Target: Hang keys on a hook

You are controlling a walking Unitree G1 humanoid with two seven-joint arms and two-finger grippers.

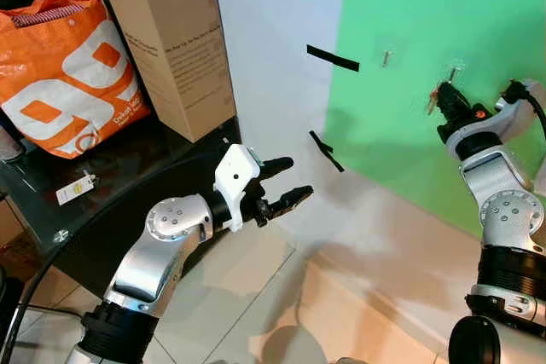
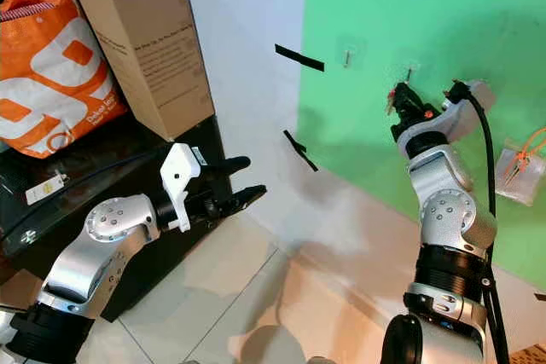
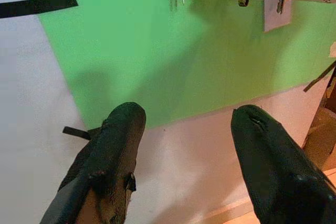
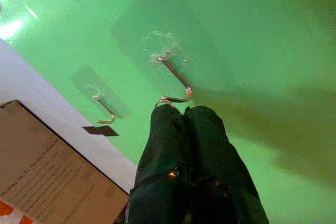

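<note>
Item, near complete: right gripper (image 4: 178, 109) pinched on key ring (image 4: 169, 100) at hook (image 4: 176, 77) (release pending); left gripper (image 1: 286, 181) open, empty.

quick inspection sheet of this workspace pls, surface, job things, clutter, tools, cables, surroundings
surface: green wall panel beside white wall; dark glass table at the robot's left
job's things: keys at the right tool's tip, next to a clear adhesive hook; second hook bare
clutter: orange bag, cardboard box, small tag on the table
grippers: right tool shut, raised to the hook; left tool open, held off the wall
cables: black cable along the right arm
surroundings: black tape strips on the wall; tiled floor
</note>
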